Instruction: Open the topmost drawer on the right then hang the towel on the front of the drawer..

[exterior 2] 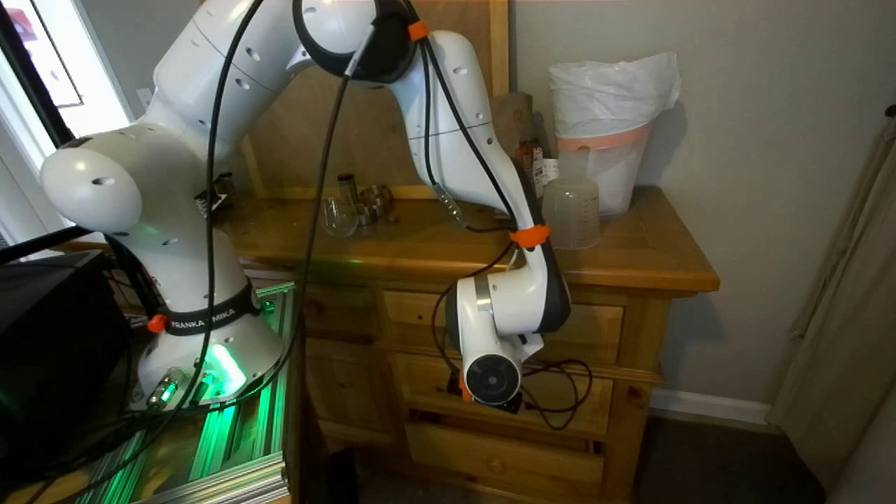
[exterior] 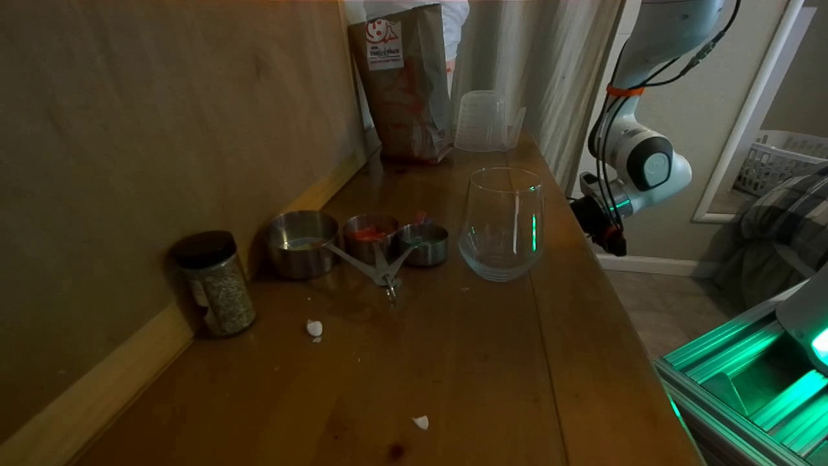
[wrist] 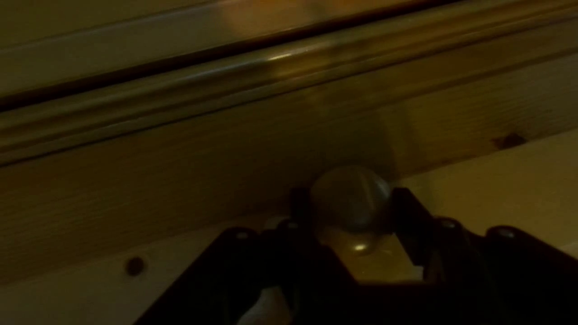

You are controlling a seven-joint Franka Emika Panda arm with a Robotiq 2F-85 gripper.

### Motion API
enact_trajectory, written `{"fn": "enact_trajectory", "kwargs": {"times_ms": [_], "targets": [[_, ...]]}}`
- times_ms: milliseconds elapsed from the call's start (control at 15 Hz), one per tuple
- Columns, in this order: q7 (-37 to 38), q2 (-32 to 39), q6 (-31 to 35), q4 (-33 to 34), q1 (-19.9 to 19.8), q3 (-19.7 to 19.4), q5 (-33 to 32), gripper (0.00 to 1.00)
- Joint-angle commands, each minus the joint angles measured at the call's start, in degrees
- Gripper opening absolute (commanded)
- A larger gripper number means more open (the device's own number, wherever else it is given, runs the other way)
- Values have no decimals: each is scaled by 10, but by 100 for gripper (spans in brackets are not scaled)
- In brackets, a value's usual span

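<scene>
tool [wrist: 351, 206]: apparently gripping a round drawer knob [wrist: 350, 192]; its dark fingers [wrist: 410, 220] are flanking the knob closely in the wrist view, though dim light is hiding the exact contact.
round drawer knob: sitting between the fingers, under a wooden molding [wrist: 280, 67] that is running slantwise above the tool.
topmost drawer [exterior 2: 591, 334]: lying right at the fingers and looking closed in an exterior view; the white arm [exterior 2: 465, 150] is hiding its middle.
middle drawer [exterior 2: 423, 383]: lying below the fingers; judging by their level, the held knob is more likely belonging to the topmost front than to this one.
bottom drawer [exterior 2: 532, 462]: standing ajar below the tool.
towel: not showing in any view, beside the tool or elsewhere.
table [exterior: 362, 395]: carrying a stemless glass [exterior: 501, 226] and metal measuring cups [exterior: 303, 246] higher than the tool.
drawer opening: seemingly being the step in hand, at its grasp; the hanging is not yet beginning.
knob pull: probably coming next, calling for a firm hold and a straight draw away from the front; the upper drawer is being meant, and its own knob is seemingly already in the grip.
</scene>
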Motion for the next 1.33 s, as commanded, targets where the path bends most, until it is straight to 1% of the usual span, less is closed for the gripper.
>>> {"fn": "enact_trajectory", "kwargs": {"times_ms": [0, 267, 467, 800, 1267], "targets": [[-25, -19, -6, -31, -10, -31, 16, 25], [-34, -30, -11, -53, -15, -59, 8, 25], [-25, -38, -11, -58, -17, -77, 0, 25], [-20, -57, -4, -73, -18, -101, -12, 25], [-20, -66, 3, -81, -26, -128, -40, 25]]}}
